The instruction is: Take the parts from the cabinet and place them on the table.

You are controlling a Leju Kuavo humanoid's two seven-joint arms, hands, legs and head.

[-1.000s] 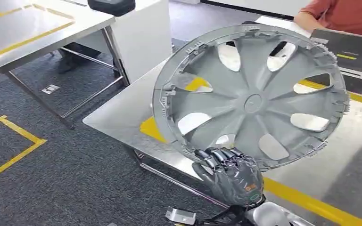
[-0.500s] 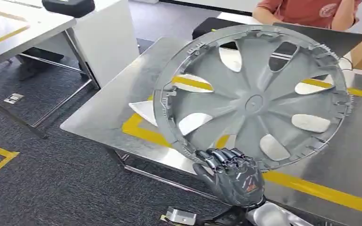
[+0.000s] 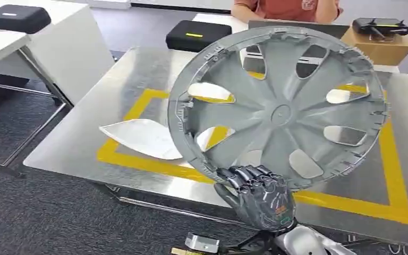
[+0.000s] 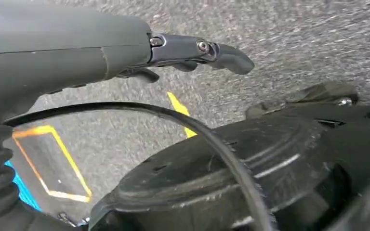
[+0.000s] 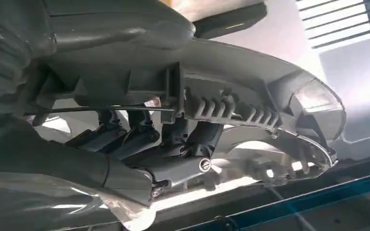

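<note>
Since the earlier frames the whole head view has swung: the camera has moved, so the steel table now lies square ahead, while the wheel cover keeps the same place in the picture.

Item, wheel cover: grey plastic disc with spokes and oval openings, held upright on edge above the table, its inner face toward the camera. Its rim at 6 o'clock sits in the right hand. In the right wrist view the dark fingers curl behind the ribbed rim of the cover.

Item, right hand: dark, closed around the lower rim of the wheel cover, at the near edge of the table.

Item, left hand: seen in the left wrist view above grey carpet, fingers extended and holding nothing.

Item, table: bare steel top marked with a rectangle of yellow tape.

Item, white sheet: a flat pointed shape lying on the table at 9 o'clock from the cover, across the yellow tape.

Item, black case: at the far edge of the table, at 11 o'clock from the cover.

Item, cardboard box: at 1 o'clock, a black device on top.

Item, person: orange sleeves, at 12 o'clock beyond the table.

Item, second black case: on a white desk at 10 o'clock.
</note>
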